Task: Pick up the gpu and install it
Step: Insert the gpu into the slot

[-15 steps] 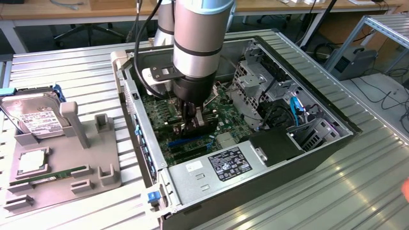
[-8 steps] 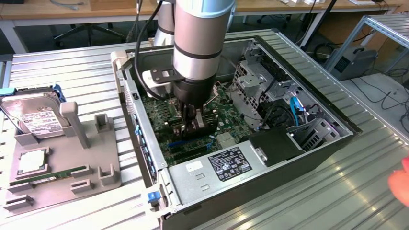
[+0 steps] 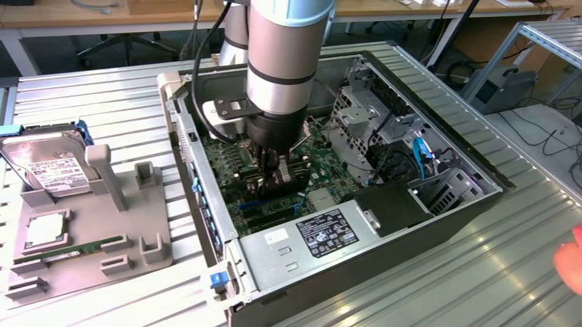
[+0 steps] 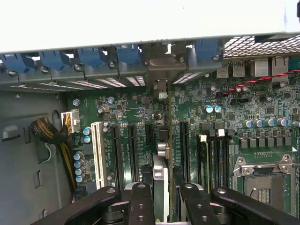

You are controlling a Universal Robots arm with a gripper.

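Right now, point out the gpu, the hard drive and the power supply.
gpu (image 4: 160,180): wrist view, silver bracket edge between the gripper fingers.
hard drive (image 3: 48,165): exterior view, its white label.
power supply (image 3: 320,233): exterior view, black sticker on the top face.

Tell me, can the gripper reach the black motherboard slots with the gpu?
Probably yes: the gripper holds the gpu just above the slots, with nothing between; the cable bundle sits aside.

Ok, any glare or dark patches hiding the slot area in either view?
Wrist view: the case rim is washed out white, but the motherboard and the gpu in the gripper are evenly lit. Exterior view: the table glares, and the arm shades the motherboard beneath.
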